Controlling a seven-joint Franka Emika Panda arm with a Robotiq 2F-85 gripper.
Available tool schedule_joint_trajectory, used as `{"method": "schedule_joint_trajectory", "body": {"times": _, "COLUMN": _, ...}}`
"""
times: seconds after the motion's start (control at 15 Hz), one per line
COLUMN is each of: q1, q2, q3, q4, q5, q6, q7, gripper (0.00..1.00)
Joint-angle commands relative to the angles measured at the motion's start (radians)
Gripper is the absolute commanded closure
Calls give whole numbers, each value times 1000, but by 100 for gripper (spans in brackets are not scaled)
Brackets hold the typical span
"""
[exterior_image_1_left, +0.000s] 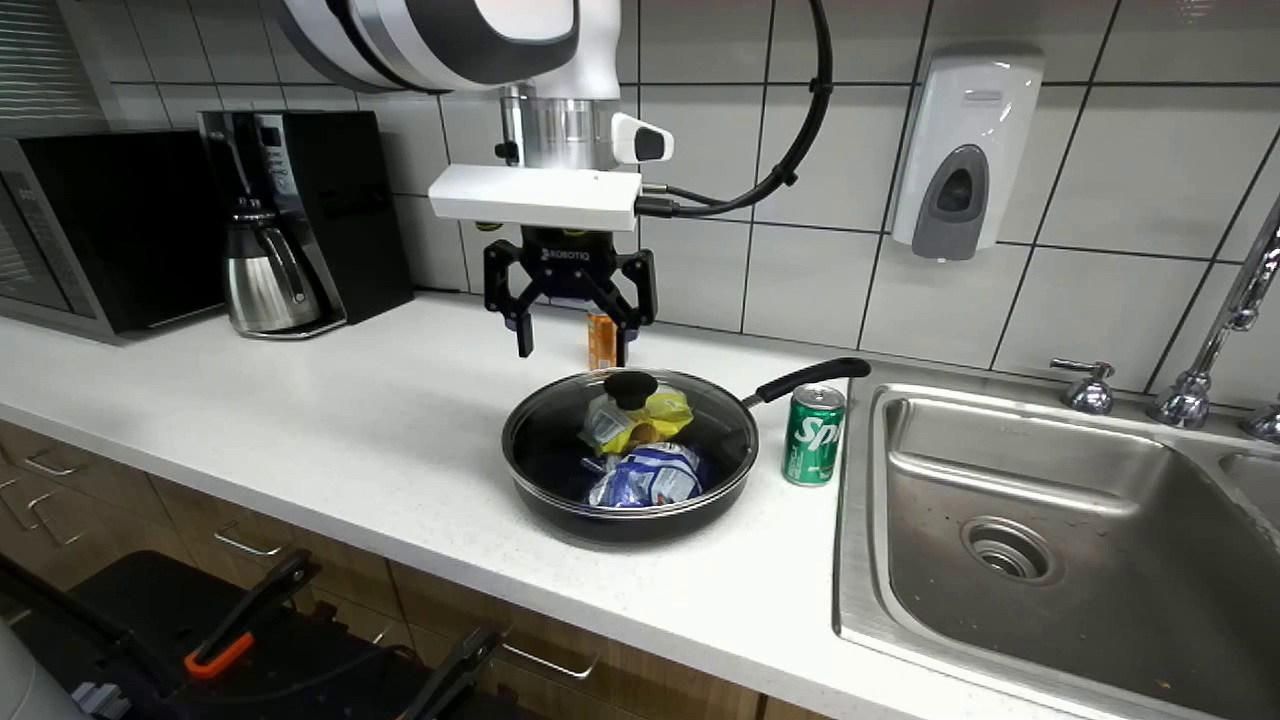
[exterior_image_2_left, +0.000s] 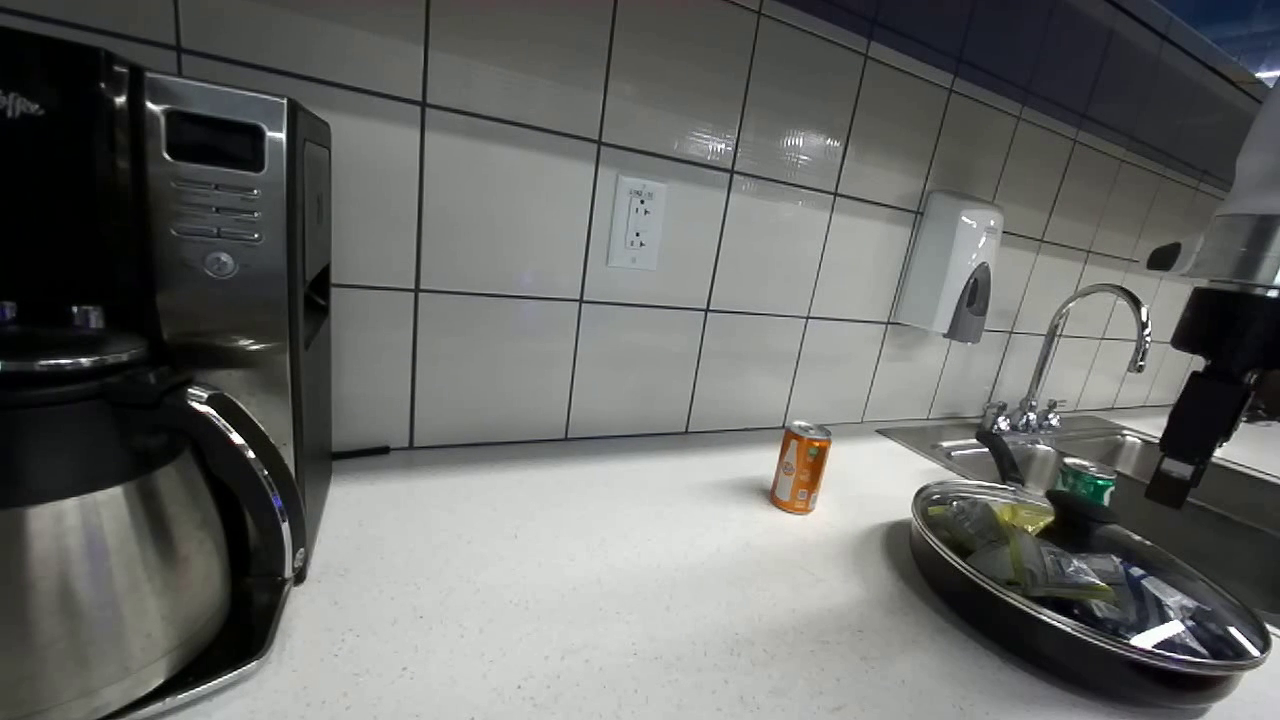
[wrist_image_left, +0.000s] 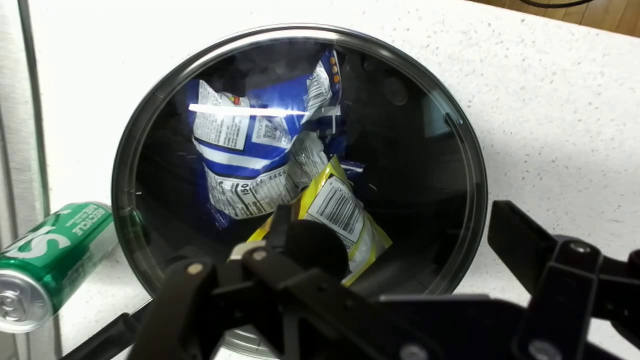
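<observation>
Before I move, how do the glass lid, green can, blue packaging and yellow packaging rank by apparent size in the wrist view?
1. Glass lid
2. Blue packaging
3. Unsure: green can, clipped by the picture's edge, and yellow packaging, partly hidden by the pincer.

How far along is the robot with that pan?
Looks done: snack bags lie inside the pan, under the glass lid. In hand: nothing; the open gripper hangs near the lid's black knob. Perhaps left: taking hold of that knob, since nothing grips it yet. A green can and an orange can stand outside the pan.
</observation>
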Motion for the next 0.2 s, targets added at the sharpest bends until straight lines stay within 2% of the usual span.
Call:
{"method": "schedule_joint_trajectory", "body": {"times": 0.0, "q1": 16, "q2": -1, "q3": -16, "q4": 1, "q5": -6, "q6": -2, "q7": 5, "gripper": 0}}
{"method": "schedule_joint_trajectory", "body": {"times": 0.13, "q1": 16, "q2": -1, "q3": -16, "q4": 1, "q5": -6, "q6": -2, "q7": 5, "gripper": 0}}
